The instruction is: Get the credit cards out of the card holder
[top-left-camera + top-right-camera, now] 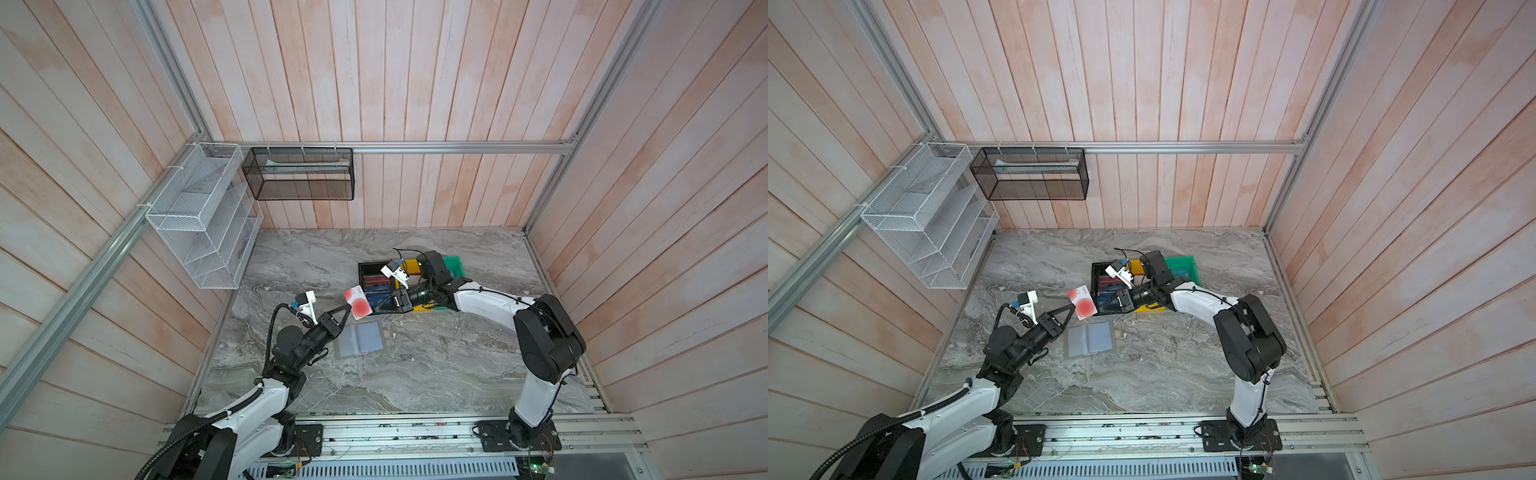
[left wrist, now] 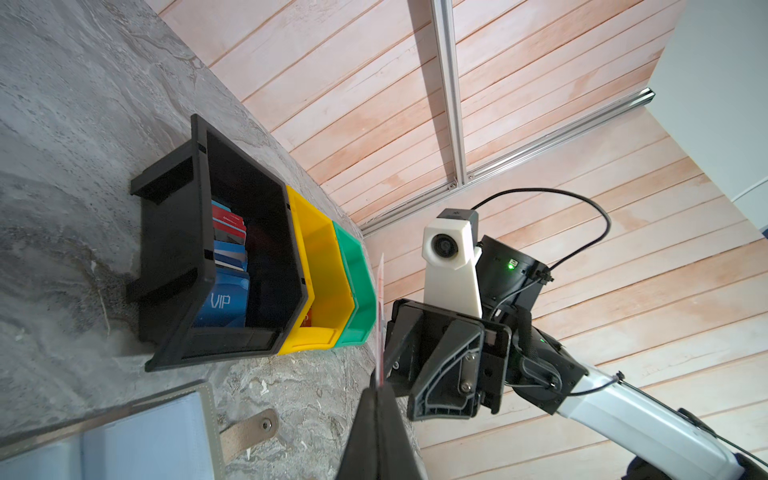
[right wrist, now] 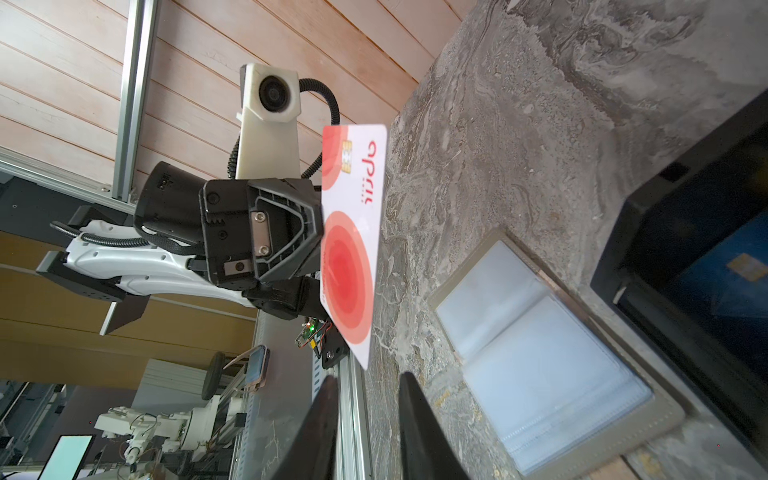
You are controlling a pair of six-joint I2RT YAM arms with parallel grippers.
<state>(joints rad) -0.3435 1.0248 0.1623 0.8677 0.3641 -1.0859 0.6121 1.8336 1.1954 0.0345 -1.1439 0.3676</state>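
My left gripper [image 1: 348, 307] [image 2: 379, 388] is shut on the edge of a pale credit card with a red circle [image 1: 357, 305] [image 3: 351, 249] and holds it upright above the table. My right gripper [image 1: 376, 307] [image 3: 368, 382] faces it, open. The card's corner hangs just in front of the gap, touching neither finger. The grey card holder [image 1: 360, 340] [image 3: 540, 353] lies open flat on the table below, its clear sleeves showing. Blue and red credit cards [image 2: 226, 266], one blue marked "VIP" [image 2: 222, 301], lie in the black bin [image 2: 174, 266].
Yellow [image 2: 322, 266] and green [image 2: 357, 270] bins stand in a row to the right of the black bin [image 1: 365, 266]. A white wire rack [image 1: 199, 216] and a black mesh basket [image 1: 299, 174] hang on the back-left walls. Marble tabletop [image 1: 415, 365] spreads in front.
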